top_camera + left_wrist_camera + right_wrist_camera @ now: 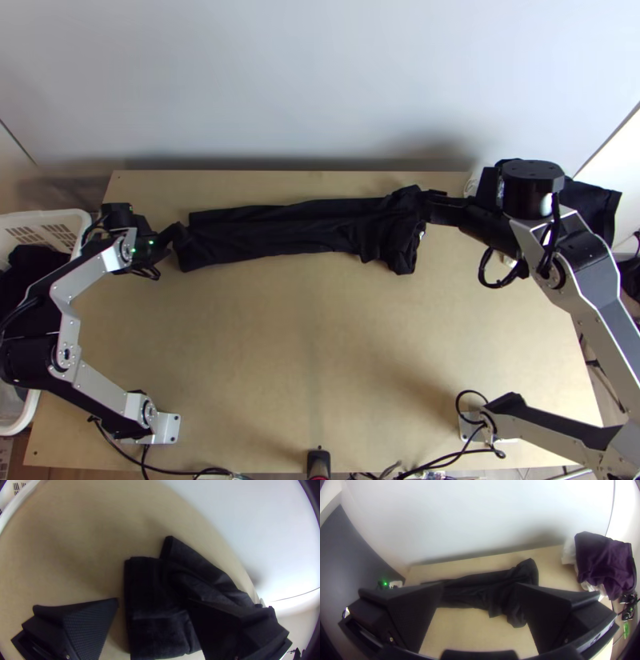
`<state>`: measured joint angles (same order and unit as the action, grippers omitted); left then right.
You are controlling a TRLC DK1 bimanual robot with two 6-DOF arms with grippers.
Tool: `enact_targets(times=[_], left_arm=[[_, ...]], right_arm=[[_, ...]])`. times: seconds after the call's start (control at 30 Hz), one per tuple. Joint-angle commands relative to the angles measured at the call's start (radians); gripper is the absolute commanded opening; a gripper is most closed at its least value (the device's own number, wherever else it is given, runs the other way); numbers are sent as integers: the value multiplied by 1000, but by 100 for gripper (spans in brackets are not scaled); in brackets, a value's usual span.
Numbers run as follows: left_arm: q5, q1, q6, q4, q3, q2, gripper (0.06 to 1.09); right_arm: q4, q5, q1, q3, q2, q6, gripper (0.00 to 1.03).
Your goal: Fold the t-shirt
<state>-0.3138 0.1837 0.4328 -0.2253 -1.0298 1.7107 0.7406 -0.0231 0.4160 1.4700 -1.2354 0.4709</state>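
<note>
On the light wooden tabletop [312,344], we find the narrow-folded black cloth t-shirt [272,232] lengthwise between the black left tool [152,600], fingers parted at its flatter end, and black right tool [479,584], spread near its bunched end.

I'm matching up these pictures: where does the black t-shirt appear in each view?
Top view: t-shirt across the upper middle.
Left wrist view: t-shirt mid-picture, one end close up.
Right wrist view: t-shirt mid-picture, farther off, partly behind the right pincer.
Shared landmark: pale wall.
</note>
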Motion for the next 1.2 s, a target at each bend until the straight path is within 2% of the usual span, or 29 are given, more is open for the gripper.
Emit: enact_targets(times=[0.0, 0.27, 0.3, 0.33, 0.37, 0.43, 0.47, 0.6, 0.77, 0.93, 1.17], left_arm=[[1, -55, 32, 21, -4, 12, 104], [1, -69, 21, 44, -30, 89, 103], [1, -69, 18, 38, -35, 93, 100], [1, -70, 18, 37, -36, 93, 90], [1, -72, 17, 37, -38, 98, 74], [1, -82, 0, 32, -49, 109, 15], [1, -86, -11, 17, -55, 113, 10], [1, -89, -25, -46, -50, 81, 9], [-10, -46, -40, -114, -21, -86, 9], [-71, 80, -143, -246, 16, -215, 9], [-97, 250, -321, -371, 102, -280, 9]], right_arm=[[11, 2, -2, 1, 10, -3, 98], [13, 2, -3, 0, 10, -3, 98], [14, 2, -5, 0, 10, -3, 98], [19, 2, -5, 3, 10, -3, 98], [20, 2, -9, 6, 10, -3, 97], [22, 0, -14, 15, 10, -3, 97], [23, 0, -16, 23, 10, -2, 97], [22, 0, -16, 35, 7, -3, 97], [13, 0, -20, 27, 8, -2, 97], [0, 0, -22, 27, 8, -3, 97], [-10, 0, -19, 12, 10, -2, 97]])
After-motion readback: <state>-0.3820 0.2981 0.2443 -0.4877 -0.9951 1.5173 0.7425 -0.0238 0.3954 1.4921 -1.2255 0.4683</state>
